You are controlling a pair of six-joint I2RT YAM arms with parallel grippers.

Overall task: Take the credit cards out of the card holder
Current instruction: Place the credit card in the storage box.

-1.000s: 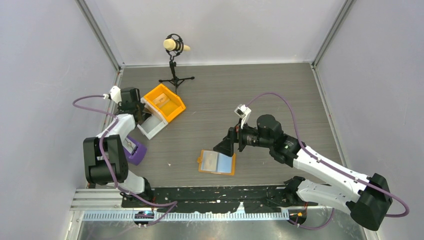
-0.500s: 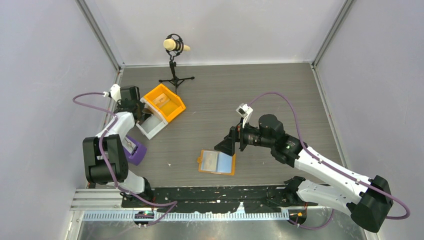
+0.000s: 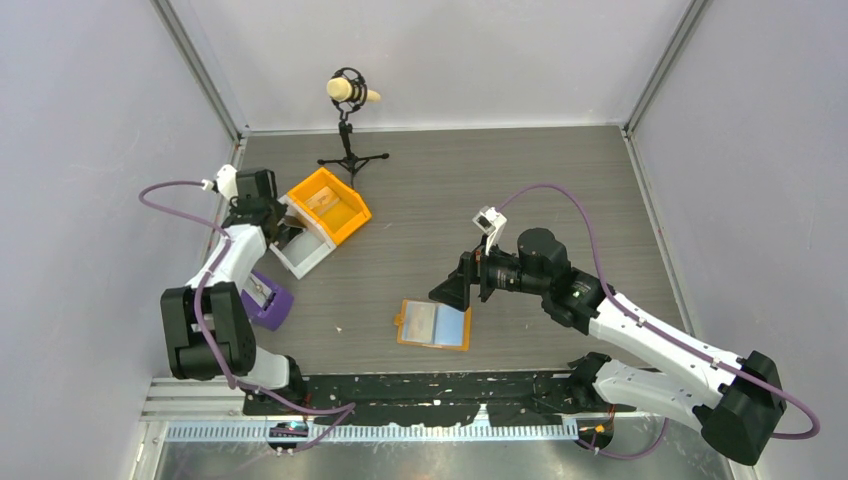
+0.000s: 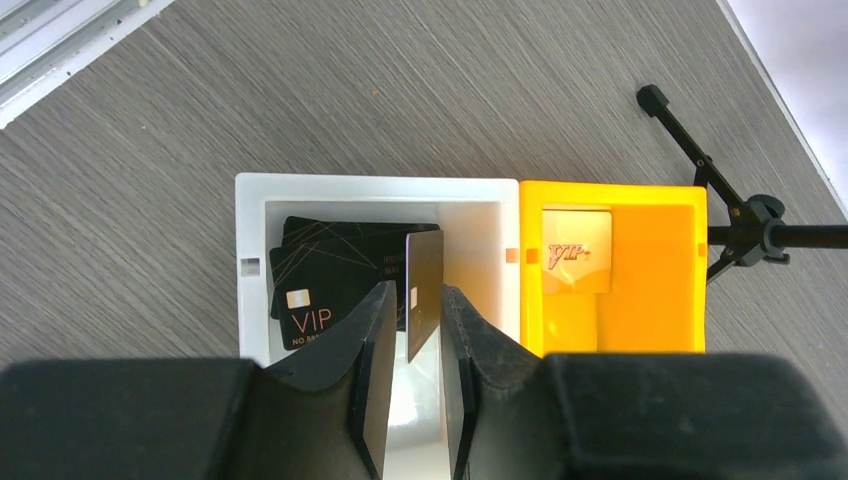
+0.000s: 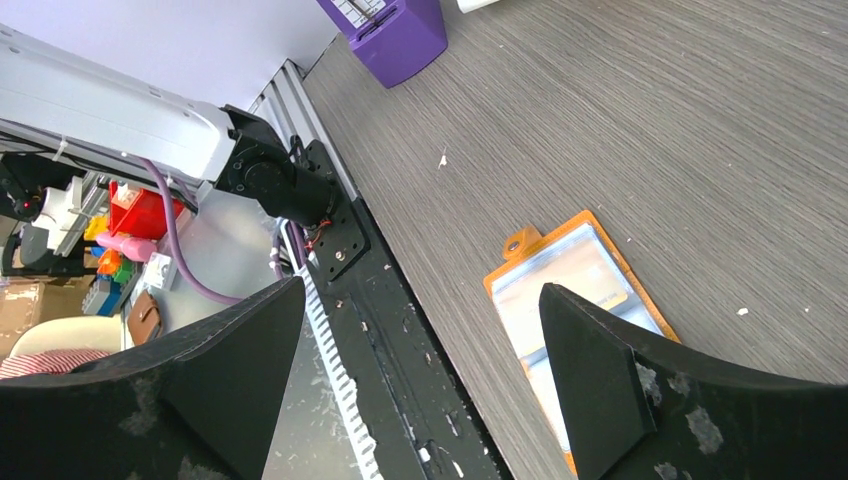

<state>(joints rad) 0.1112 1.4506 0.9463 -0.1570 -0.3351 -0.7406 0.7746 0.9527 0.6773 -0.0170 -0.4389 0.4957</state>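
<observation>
Card [image 4: 424, 270] release over white bin [image 4: 250, 230].
Left end effector [image 4: 417, 300] has eased open, dropping it onto other cards [image 4: 320, 285]; right end effector [image 5: 422, 290] hangs open, empty, above holder [image 5: 570, 290].

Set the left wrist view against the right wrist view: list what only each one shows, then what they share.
Left wrist only: a white bin holding black cards, one card on edge between the fingers of the left gripper, an orange bin with a gold card, and the legs of a stand. Right wrist only: the open card holder lying flat, a purple box, and the right gripper wide open. Both: the grey wood-grain table.
</observation>
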